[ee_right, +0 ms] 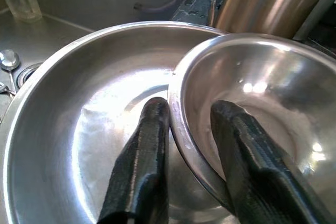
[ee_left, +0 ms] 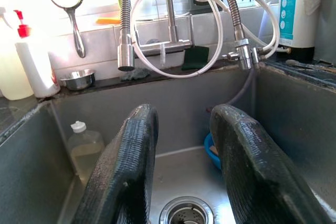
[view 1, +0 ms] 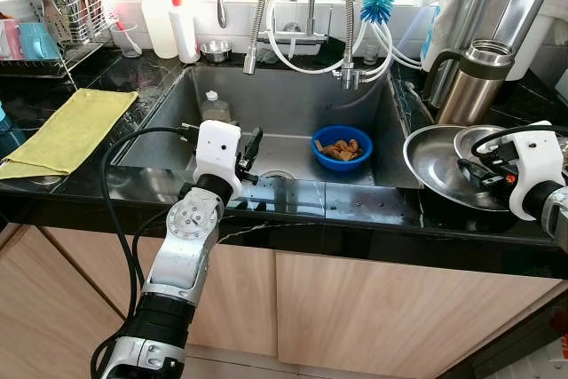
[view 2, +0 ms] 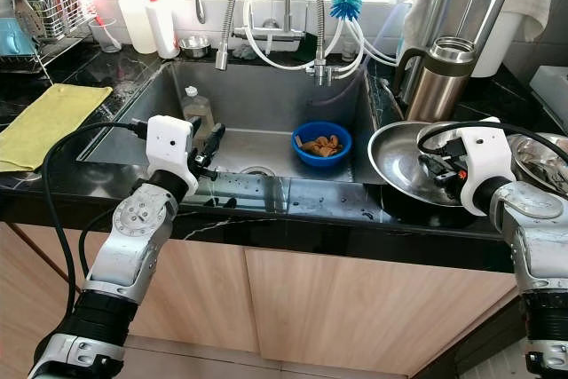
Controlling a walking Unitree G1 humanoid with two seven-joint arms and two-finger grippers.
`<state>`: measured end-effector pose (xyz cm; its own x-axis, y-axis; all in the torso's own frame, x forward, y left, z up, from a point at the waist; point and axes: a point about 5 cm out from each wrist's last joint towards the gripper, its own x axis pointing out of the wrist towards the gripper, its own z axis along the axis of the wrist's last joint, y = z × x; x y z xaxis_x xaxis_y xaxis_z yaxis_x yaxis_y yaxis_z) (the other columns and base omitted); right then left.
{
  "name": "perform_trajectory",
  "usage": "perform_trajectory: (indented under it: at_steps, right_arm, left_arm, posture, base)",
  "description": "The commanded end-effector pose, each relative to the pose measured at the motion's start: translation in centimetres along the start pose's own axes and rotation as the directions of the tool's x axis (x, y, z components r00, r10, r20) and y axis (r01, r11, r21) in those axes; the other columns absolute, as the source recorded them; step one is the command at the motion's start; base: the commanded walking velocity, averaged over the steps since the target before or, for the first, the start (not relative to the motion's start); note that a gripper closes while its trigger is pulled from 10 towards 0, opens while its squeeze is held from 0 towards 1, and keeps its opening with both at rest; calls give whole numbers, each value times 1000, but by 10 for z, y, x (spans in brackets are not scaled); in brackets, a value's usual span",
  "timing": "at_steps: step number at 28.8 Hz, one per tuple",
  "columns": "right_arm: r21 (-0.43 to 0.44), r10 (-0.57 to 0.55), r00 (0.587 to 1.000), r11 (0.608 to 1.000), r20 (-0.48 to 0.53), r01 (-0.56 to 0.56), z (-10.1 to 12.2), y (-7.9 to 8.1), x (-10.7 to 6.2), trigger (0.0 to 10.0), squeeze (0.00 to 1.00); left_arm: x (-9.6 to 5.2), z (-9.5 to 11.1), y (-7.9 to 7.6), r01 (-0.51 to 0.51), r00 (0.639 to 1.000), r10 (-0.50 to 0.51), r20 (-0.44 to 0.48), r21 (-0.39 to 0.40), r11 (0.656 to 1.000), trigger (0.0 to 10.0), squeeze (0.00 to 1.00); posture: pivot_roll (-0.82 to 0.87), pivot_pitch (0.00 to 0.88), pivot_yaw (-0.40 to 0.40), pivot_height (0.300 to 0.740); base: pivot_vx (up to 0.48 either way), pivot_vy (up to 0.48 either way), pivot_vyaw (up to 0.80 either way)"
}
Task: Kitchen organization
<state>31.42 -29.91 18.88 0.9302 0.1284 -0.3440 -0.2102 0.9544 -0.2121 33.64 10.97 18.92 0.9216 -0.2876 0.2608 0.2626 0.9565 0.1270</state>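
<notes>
Kitchen sink station, black stone tabletop (view 1: 355,219): organization barely begun.
Right gripper (ee_right: 189,129): fingers narrowly straddling the rim of the small steel bowl (ee_right: 262,103), nested in the large steel pan (view 1: 435,161) at 3 o'clock. Left gripper (ee_left: 184,156): fingers parted, empty, over the steel sink (view 1: 293,113). Blue plastic bowl of scraps (view 1: 342,146) inside, uncleared.

The sink (view 1: 169,130) at frame centre is brushed, matt steel, while the large pan (ee_right: 79,129) and small bowl (ee_right: 273,93) at the right are polished metal with bright glare, as is the jug (view 1: 475,82) behind them. The table (view 1: 373,219) is glossy black stone, wet along its front, over matt pale wood cabinets (view 1: 373,317). A soft yellow cloth (view 1: 71,130) lies at left; the blue bowl (view 1: 342,144) looks like smooth plastic, and the black fingers (ee_left: 126,171) are rough and grainy.
</notes>
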Motion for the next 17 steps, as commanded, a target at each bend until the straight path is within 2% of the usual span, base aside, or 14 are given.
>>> perform_trajectory:
  at_steps: [1, 17]
  right_arm:
    - [-17, -2, 1000, 1000, -5, 2, 3, -2, 0, 0, 0]
    - [-24, -33, 999, 999, 34, 33, 8, 0, 3, 0, 0]
  left_arm:
    - [4, 2, 2, -4, 1000, 4, -1, -17, 1000, 10000, 0]
    - [5, 3, 7, -35, 999, 35, 2, -17, 999, 10000, 0]
  posture:
    - [-45, 0, 12, 740]
    - [-36, 0, 10, 740]
  base:
    - [0, 0, 0]
    - [0, 0, 0]
